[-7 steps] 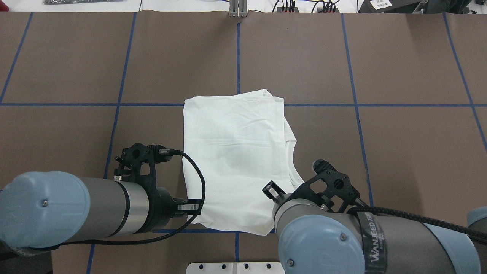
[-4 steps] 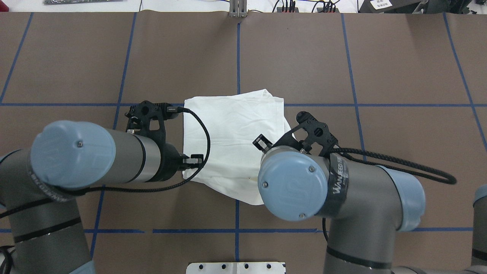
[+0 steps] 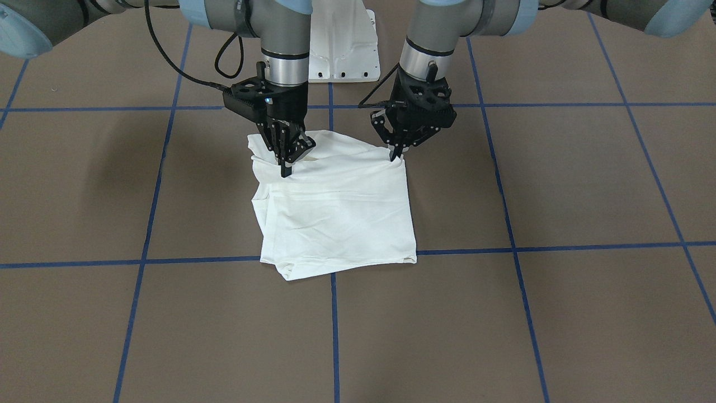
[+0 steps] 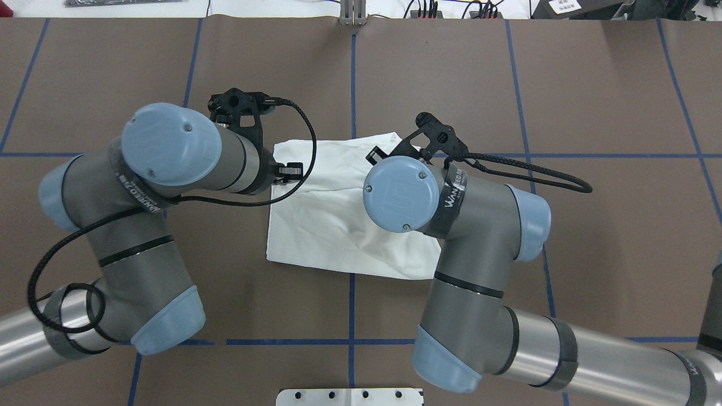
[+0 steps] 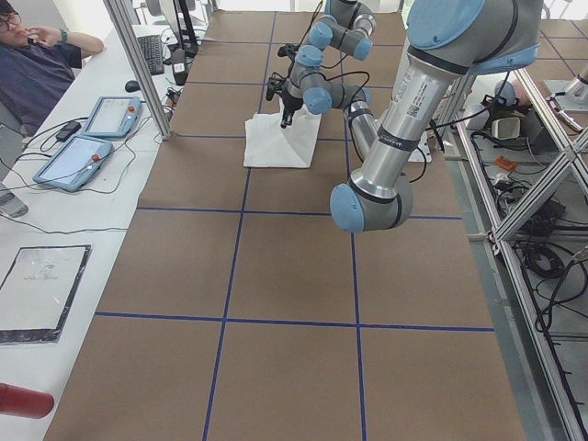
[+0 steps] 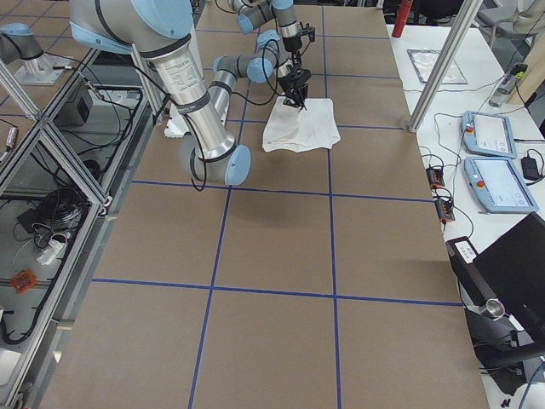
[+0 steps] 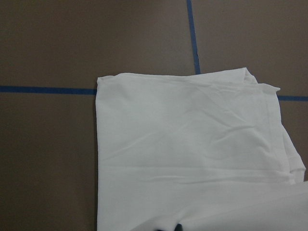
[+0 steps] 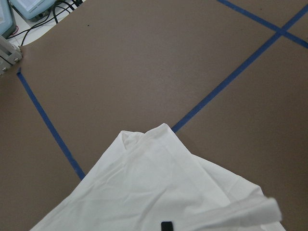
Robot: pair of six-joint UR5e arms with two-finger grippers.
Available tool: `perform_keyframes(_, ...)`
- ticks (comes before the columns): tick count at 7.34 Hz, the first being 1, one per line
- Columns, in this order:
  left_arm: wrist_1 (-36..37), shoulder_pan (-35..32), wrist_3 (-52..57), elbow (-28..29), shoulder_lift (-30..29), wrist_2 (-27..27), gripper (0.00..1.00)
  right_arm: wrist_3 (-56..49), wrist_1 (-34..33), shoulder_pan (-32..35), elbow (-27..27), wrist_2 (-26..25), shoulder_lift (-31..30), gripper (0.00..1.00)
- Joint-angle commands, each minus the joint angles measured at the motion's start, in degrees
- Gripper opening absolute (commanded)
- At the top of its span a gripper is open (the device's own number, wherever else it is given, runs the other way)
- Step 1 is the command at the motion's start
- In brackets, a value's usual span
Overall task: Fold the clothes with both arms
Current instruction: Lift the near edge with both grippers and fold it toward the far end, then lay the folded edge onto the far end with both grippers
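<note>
Reaches in from the left over the brown surface [image 4: 451, 84] with the left arm [image 4: 169, 152], wrist bent down at the T-shirt's left edge. Clamps the left gripper [image 3: 396, 154] fully together on one corner of the white T-shirt [image 3: 335, 218], drawing the cloth there up into a small peak. Lies near the middle of the surface, folded to a rough rectangle across a crossing of blue tape lines [image 3: 559, 247], with the far edge flat. Rises along the robot-side edge, lifted between the two grippers and doubled back over the rest of the cloth. Pinches the right gripper [image 3: 287, 167] shut on the other end of that lifted edge, fingertips pointing down into a crease, loose layers bunched just outside them. Comes in from the right with the right arm [image 4: 479, 208], wrist hanging above the shirt's right part. Behind both wrists, at the robot's edge of the surface, a white metal plate [image 3: 341, 45].
</note>
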Motion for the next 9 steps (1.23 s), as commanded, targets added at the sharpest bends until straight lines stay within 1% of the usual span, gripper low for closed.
perform_keyframes(1,-8.55,-2.24,2.69,11.05,-2.31,0.11,0.00,-1.24,5.74,2.04,-10.84,0.13,4.21,0.00)
perform_keyframes(2,-9.81,-3.38,3.49,13.61,-2.92,0.11,0.00,-2.98,8.64,2.66,-13.84,0.13,4.66,0.00)
perform_keyframes(4,-10.52,-4.19,4.38,19.06,-5.81,0.11,0.00,-4.84,10.25,4.07,-17.28,0.22,5.97,0.00)
perform_keyframes(5,-13.05,-4.27,4.38,21.35,-6.09,0.11,0.00,-4.93,10.34,4.42,-21.13,0.39,8.50,0.00)
perform_keyframes(6,-15.16,-4.62,5.25,23.64,-6.26,0.20,0.00,-5.02,11.99,4.60,-23.69,0.48,9.40,0.00)
perform_keyframes(7,-16.66,-5.15,6.74,25.66,-6.61,0.11,0.00,-6.67,15.14,4.68,-26.24,0.40,9.41,0.00)
perform_keyframes(8,-18.16,-6.02,7.19,25.42,-6.36,0.02,0.99,-12.09,16.05,5.21,-26.62,0.74,9.58,0.97)
perform_keyframes(9,-18.43,-6.73,9.63,24.37,-6.09,-0.41,1.00,-13.79,15.79,7.13,-26.36,5.62,10.72,1.00)
